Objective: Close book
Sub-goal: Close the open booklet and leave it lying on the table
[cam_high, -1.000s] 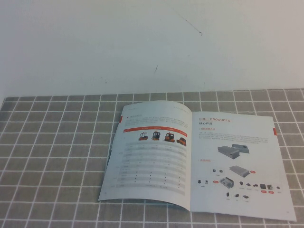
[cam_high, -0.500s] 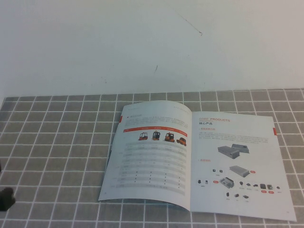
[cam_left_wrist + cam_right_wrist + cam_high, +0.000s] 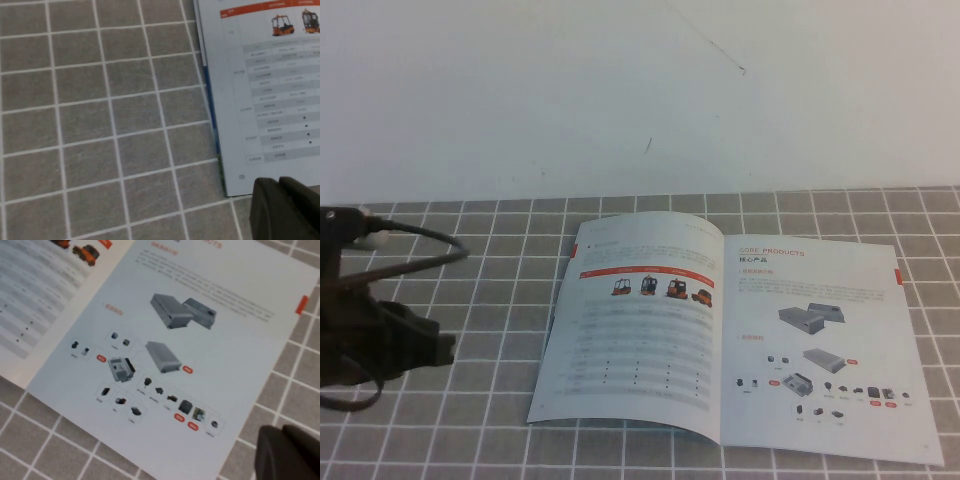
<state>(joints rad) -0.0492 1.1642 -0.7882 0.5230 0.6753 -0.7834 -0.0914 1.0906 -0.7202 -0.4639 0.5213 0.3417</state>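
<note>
Open book (image 3: 720, 340) lies to the right of your left hand (image 3: 282, 206), spine running front-to-back; your right hand (image 3: 289, 455) hangs near its right page; whether either hand is spread cannot be told.

I am looking at a worktop (image 3: 490, 440) that is carrying a grey covering, ruled into squares by thin white grid lines (image 3: 107, 125). It is lying flat and filling the lower part of the high view. Behind its far edge a plain white wall (image 3: 520, 90) is rising. A long thin dark scratch (image 3: 720, 55) is slanting across the wall's upper right, and a shorter dark mark (image 3: 647, 145) is sitting lower, near the middle. Both wrist views are showing me the same grey squares.
</note>
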